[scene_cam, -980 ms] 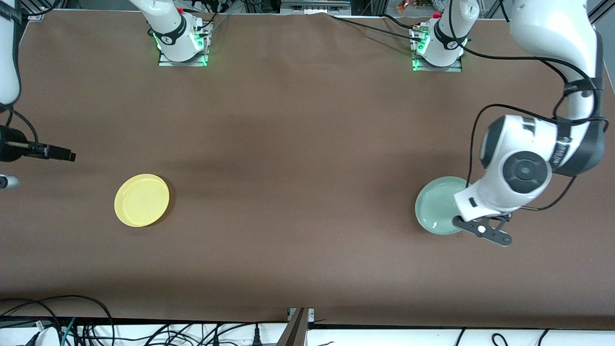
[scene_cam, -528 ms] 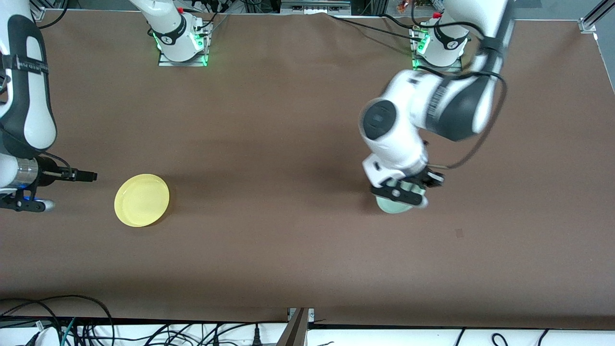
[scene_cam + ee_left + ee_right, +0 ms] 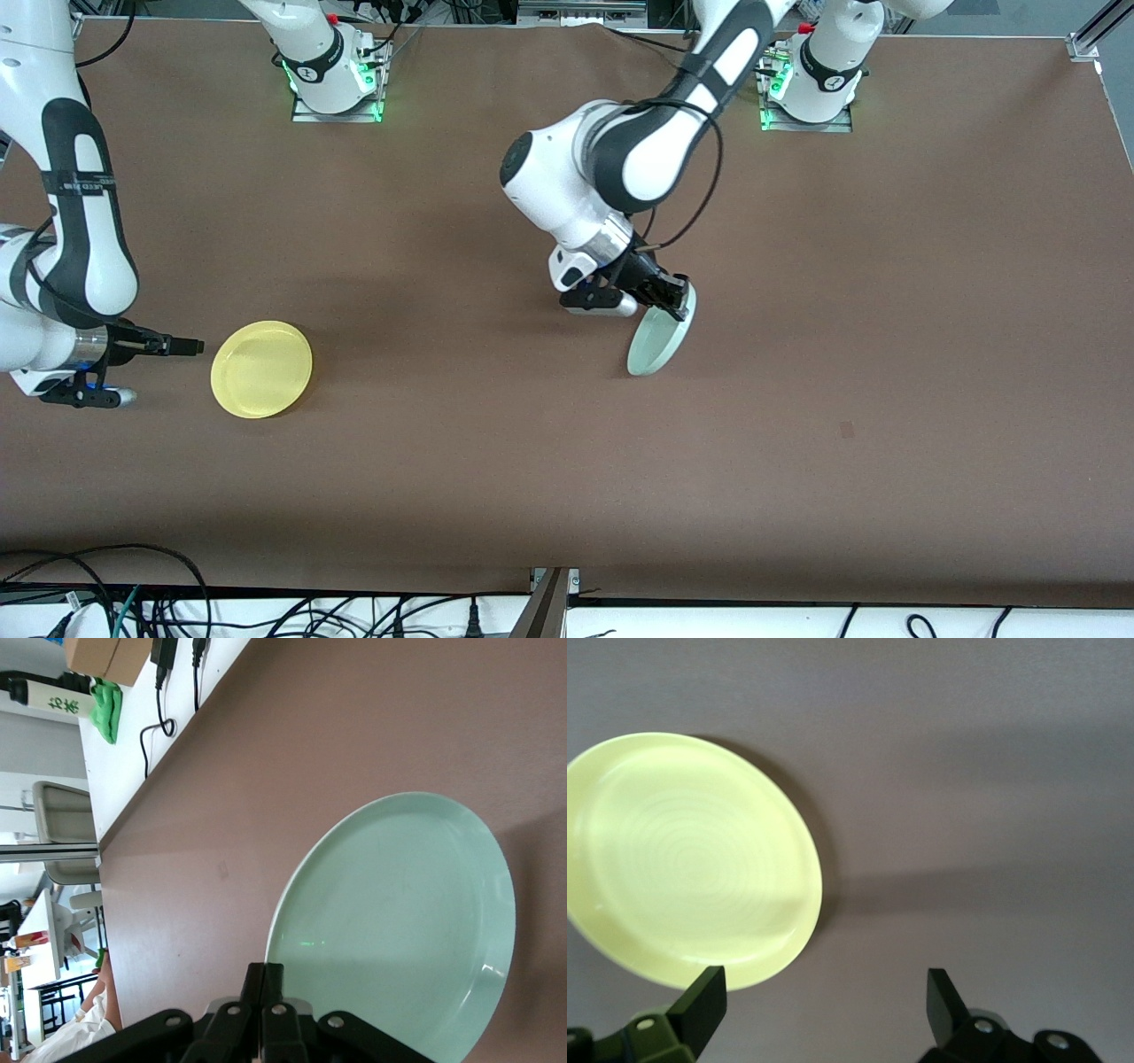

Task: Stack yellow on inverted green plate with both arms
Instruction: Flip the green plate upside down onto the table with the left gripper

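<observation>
We read this as the flip step: the left gripper (image 3: 666,299) is clamped on the rim of the green plate (image 3: 660,337), held tilted on edge over the middle of the table (image 3: 886,266), not yet inverted. The right gripper (image 3: 182,346) hovers low just beside the yellow plate (image 3: 261,369), fingers spread wide and empty (yellow lies flat toward the right arm's end). Next, we judge, the left arm must turn green fully rim-down and release before yellow goes on top.

Bright yellow plate (image 3: 261,369), pale mint-green plate (image 3: 660,341), plain brown table (image 3: 496,461), white arms with black bands
</observation>
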Robot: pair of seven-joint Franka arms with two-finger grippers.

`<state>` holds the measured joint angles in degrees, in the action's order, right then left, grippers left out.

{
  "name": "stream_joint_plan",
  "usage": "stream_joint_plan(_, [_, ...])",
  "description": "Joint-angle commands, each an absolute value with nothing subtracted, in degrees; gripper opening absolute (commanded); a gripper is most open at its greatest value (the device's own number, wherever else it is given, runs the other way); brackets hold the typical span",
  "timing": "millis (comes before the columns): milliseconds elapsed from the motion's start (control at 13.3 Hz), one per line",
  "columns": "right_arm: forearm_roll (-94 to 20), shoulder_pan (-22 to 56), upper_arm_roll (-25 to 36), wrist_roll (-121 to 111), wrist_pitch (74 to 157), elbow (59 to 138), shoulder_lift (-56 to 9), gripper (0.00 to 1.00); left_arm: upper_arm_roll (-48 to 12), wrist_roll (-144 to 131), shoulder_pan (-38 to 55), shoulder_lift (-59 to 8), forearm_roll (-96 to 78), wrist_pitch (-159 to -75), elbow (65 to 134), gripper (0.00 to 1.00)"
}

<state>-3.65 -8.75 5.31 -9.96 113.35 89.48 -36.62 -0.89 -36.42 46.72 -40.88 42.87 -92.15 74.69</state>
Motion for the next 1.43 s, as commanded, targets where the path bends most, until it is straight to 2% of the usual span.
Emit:
stream_joint_plan(0, [-6.05, -9.75, 4.57, -11.42, 118.46, 94.03, -36.04, 1.00, 0.18, -37.97, 49.04, -42.80, 47.62, -91.41, 73.13, 0.00])
stream_joint_plan(226, [-9.40, -10.89, 4.57, -14.59, 121.63, 97.29, -36.38, 1.00, 0.26, -39.19, 51.32, -44.55, 49.92, -90.53, 72.34, 0.00])
stream_joint_plan(679, [-13.54, -12.39, 4.57, -19.42, 124.01, 97.47, -38.58, 1.00, 0.26, -48.49, 56.33, -51.94, 55.80, -90.35, 68.82, 0.00])
stream_joint_plan(1131, [-15.29, -12.13, 4.04, -19.42, 125.86, 97.12, -40.25, 1.00, 0.09, -53.34, 60.11, -52.47, 56.08, -90.18, 68.91, 0.00])
stream_joint_plan(1206, [-15.29, -12.13, 4.04, -19.42, 125.86, 97.12, -40.25, 0.96, 0.09, -53.96, 61.34, -52.56, 56.16, -90.18, 69.17, 0.00])
stream_joint_plan(1357, [-15.21, -12.04, 4.04, -19.51, 125.77, 97.03, -40.25, 0.66, 0.09, -54.84, 63.10, -53.26, 55.99, -90.26, 69.00, 0.00])
